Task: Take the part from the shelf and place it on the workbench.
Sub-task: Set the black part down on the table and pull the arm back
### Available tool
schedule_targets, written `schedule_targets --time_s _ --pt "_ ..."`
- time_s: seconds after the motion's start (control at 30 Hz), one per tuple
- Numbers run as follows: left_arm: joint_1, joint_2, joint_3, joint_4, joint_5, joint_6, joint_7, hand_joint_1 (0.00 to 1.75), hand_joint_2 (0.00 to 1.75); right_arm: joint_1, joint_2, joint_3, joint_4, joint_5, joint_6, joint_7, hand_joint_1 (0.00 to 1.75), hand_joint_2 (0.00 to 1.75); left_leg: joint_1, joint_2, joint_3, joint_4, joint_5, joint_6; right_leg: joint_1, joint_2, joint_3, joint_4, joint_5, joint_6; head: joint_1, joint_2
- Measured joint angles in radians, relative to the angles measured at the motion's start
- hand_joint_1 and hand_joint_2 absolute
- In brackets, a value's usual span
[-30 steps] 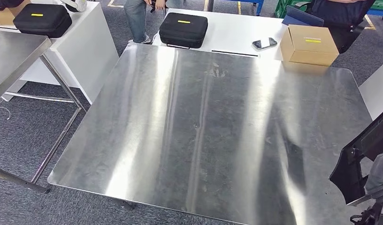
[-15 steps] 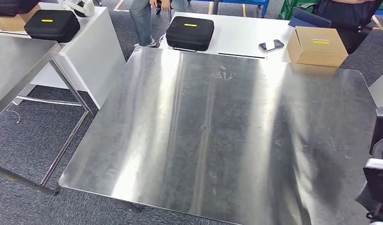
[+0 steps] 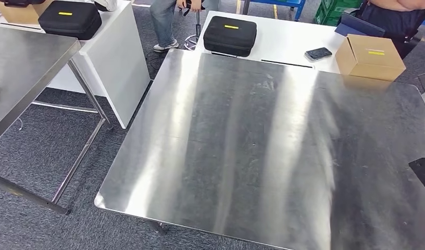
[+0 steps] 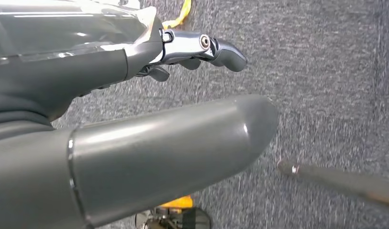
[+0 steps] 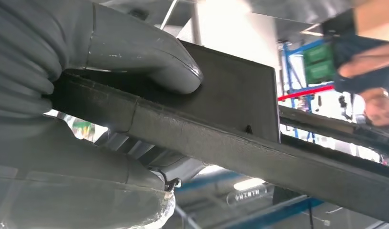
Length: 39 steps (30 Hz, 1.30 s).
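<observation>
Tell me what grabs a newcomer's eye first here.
The bare steel workbench spreading across the head view. Then the dark flat part gripped in the right hand, thumb pressed on its face. Behind the bench, a black case and a cardboard box on a white table.

- two black cases [image 3: 229, 35] [image 3: 70, 19] on white tables behind
- a phone [image 3: 318, 53] lying near a cardboard box [image 3: 370, 56]
- a person's jeans-clad legs [image 3: 163, 21] on grey carpet [image 3: 54, 140]
</observation>
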Motion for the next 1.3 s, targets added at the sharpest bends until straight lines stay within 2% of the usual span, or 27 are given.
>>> schedule_targets --time_s 0.03,0.07,0.1,0.13,0.2,0.23,0.27,0.3,0.4,0.67,0.93,1.3 --pt "0.000 0.001 0.000 0.000 -0.001 -0.003 0.000 0.00 0.00 -0.013 -0.011 0.015 0.032 0.022 -0.002 0.003 1.75 1.75 -0.007 -0.001 0.000 0.000 0.000 0.006 0.009 0.001 -0.034 0.063 -0.017 -0.004 0.001 0.000" --pt "0.000 0.002 0.000 0.001 -0.001 -0.005 0.000 0.00 0.00 -0.023 -0.019 0.030 0.059 0.039 -0.002 0.006 1.75 1.75 -0.015 -0.002 0.000 0.000 0.000 0.011 0.018 0.002 -0.051 0.091 -0.019 -0.007 0.001 0.000" --pt "0.000 0.003 0.001 0.001 -0.002 -0.007 0.000 0.00 0.00 -0.031 -0.026 0.043 0.081 0.049 -0.003 0.008 1.75 1.75 -0.022 -0.005 0.002 0.000 -0.001 0.015 0.026 0.003 -0.047 0.075 -0.005 -0.008 0.001 0.000" --pt "0.000 0.003 0.001 0.001 -0.002 -0.007 0.000 0.00 0.00 -0.038 -0.033 0.054 0.098 0.055 -0.003 0.010 1.75 1.75 -0.029 -0.008 0.003 0.000 -0.001 0.017 0.034 0.004 -0.024 0.020 0.021 -0.010 0.001 0.000" --pt "0.000 0.004 0.001 0.001 -0.002 -0.007 0.000 0.00 0.00 -0.051 -0.046 0.069 0.121 0.058 -0.003 0.012 1.75 1.75 -0.040 -0.013 0.006 0.001 -0.002 0.019 0.049 0.006 0.038 -0.116 0.072 -0.024 0.000 0.000" --pt "-0.001 0.005 0.001 0.001 -0.002 -0.008 0.000 0.00 0.00 -0.056 -0.052 0.075 0.128 0.060 -0.004 0.013 1.75 1.75 -0.044 -0.015 0.005 0.002 -0.002 0.019 0.053 0.006 0.059 -0.160 0.088 -0.033 -0.001 0.000" --pt "-0.001 0.006 0.001 0.001 -0.002 -0.008 0.000 0.00 0.00 -0.060 -0.058 0.080 0.134 0.062 -0.004 0.013 1.75 1.75 -0.047 -0.016 0.004 0.003 -0.003 0.022 0.056 0.007 0.068 -0.181 0.096 -0.040 -0.002 0.000" --pt "0.000 0.008 0.001 0.001 -0.003 -0.008 -0.001 0.00 0.00 -0.065 -0.063 0.086 0.140 0.068 -0.004 0.014 1.75 1.75 -0.049 -0.016 0.002 0.004 -0.003 0.026 0.057 0.007 0.069 -0.183 0.099 -0.043 -0.003 0.000" --pt "0.000 0.010 0.001 0.002 -0.007 -0.011 -0.001 0.00 0.00 -0.089 -0.075 0.112 0.168 0.097 -0.003 0.021 1.75 1.75 -0.049 -0.015 0.002 0.002 -0.002 0.035 0.059 0.008 0.070 -0.188 0.103 -0.042 -0.004 0.000" --pt "-0.004 0.018 0.001 0.004 -0.015 -0.019 0.007 0.00 0.00 -0.152 -0.079 0.186 0.276 0.139 -0.005 0.030 1.75 1.75 -0.048 -0.015 0.005 -0.003 0.002 0.030 0.059 0.008 0.071 -0.187 0.103 -0.043 -0.004 0.000" --pt "-0.006 0.019 0.001 0.012 -0.025 -0.023 0.019 0.00 0.00 -0.220 -0.043 0.246 0.387 0.164 -0.005 0.018 1.75 1.75 -0.049 -0.015 0.004 -0.003 0.002 0.028 0.059 0.008 0.071 -0.187 0.102 -0.043 -0.003 0.000" --pt "-0.008 0.020 0.000 0.016 -0.036 -0.012 0.017 0.00 0.00 -0.232 -0.024 0.278 0.435 0.170 -0.005 0.005 1.75 1.75 -0.052 -0.016 0.003 -0.003 0.002 0.028 0.057 0.008 0.071 -0.188 0.103 -0.043 -0.003 0.000"
